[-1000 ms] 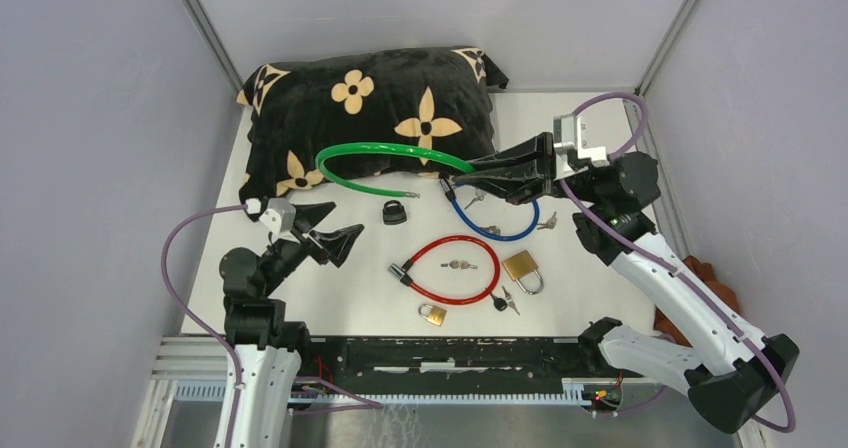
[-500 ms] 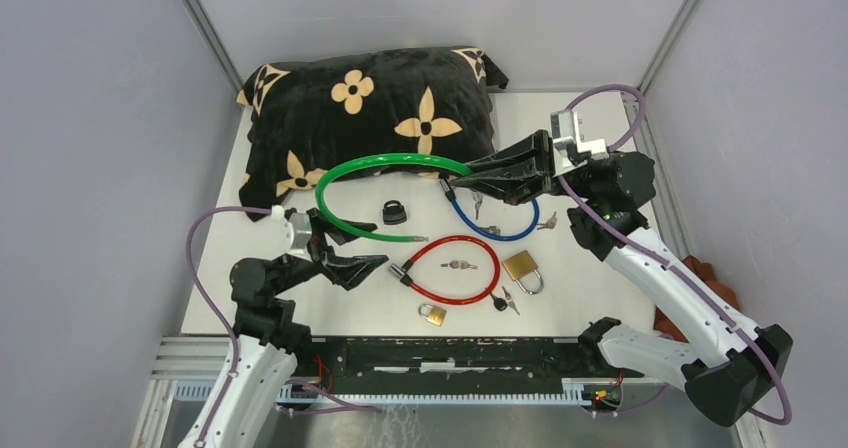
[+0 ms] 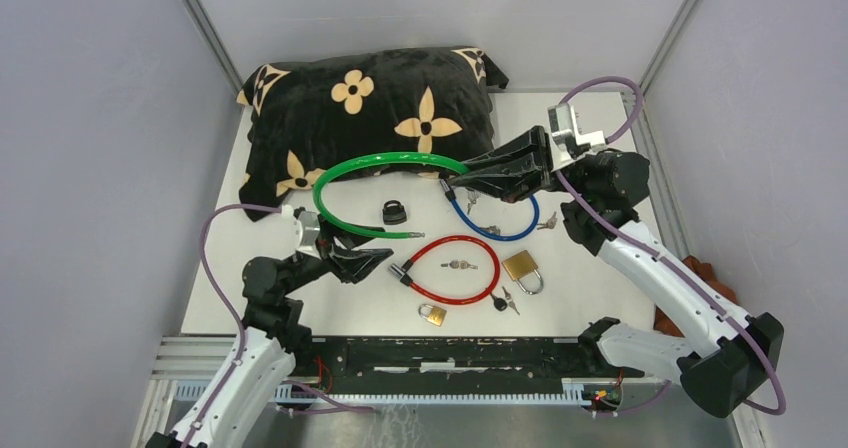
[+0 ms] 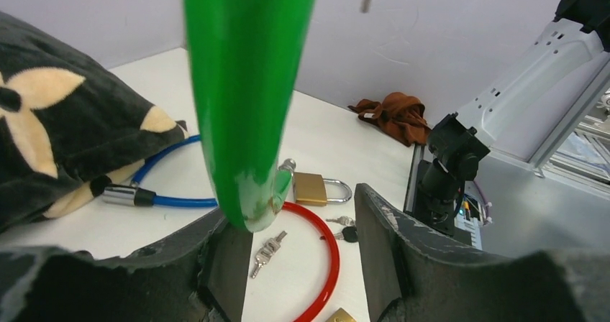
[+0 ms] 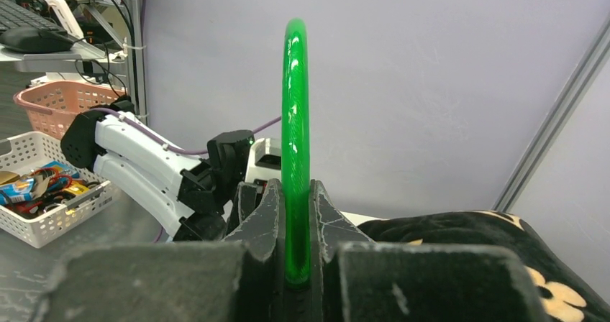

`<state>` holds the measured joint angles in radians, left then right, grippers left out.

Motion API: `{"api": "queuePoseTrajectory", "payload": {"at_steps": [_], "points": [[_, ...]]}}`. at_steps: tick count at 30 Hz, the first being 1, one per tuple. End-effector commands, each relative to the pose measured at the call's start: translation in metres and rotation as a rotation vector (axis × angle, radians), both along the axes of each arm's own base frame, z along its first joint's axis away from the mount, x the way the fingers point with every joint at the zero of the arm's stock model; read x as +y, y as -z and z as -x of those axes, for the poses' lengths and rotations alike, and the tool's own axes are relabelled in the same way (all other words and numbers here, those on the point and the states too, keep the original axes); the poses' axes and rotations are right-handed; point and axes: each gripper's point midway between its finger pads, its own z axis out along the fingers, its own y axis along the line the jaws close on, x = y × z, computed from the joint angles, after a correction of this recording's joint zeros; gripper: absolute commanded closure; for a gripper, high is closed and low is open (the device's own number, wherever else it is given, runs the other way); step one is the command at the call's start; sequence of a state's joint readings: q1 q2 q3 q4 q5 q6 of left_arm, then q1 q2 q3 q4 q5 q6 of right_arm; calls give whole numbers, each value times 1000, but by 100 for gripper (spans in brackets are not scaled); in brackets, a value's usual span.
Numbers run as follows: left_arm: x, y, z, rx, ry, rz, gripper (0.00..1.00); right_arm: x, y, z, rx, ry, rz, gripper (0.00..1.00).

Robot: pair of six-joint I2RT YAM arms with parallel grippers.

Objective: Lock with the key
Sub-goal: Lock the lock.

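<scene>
Left hand (image 3: pixel 375 261) advanced around the glossy green cable (image 3: pixel 390 155), tip scuffed pale.

The left arm (image 3: pixel 240 373) shows white shell links between chunky black joint housings. The right arm (image 3: pixel 662 280) wears the same livery, white over black. A lilac cable (image 3: pixel 203 256) loops off each wrist. There's a silver bracket (image 3: pixel 562 126) atop the right wrist. The fingers (image 4: pixel 410 243) are black and tapered, their edges scuffed pale grey.
</scene>
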<state>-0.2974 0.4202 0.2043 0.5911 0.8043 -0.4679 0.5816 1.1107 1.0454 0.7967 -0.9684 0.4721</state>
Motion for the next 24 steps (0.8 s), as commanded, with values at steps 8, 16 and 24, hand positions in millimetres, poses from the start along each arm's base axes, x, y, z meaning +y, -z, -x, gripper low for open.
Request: {"api": "queuePoseTrajectory", "payload": {"at_steps": [8,16,24], "points": [[-1,-33,-3,-43,-30,102,55,-3,-18,3,-13,-15,-99,100],[3,-45,-5,11,-53,182,93,7,-2,-2,53,-51,-95,100],[18,-103,11,-77,-65,288,98,37,47,-40,156,77,2,95]]}}
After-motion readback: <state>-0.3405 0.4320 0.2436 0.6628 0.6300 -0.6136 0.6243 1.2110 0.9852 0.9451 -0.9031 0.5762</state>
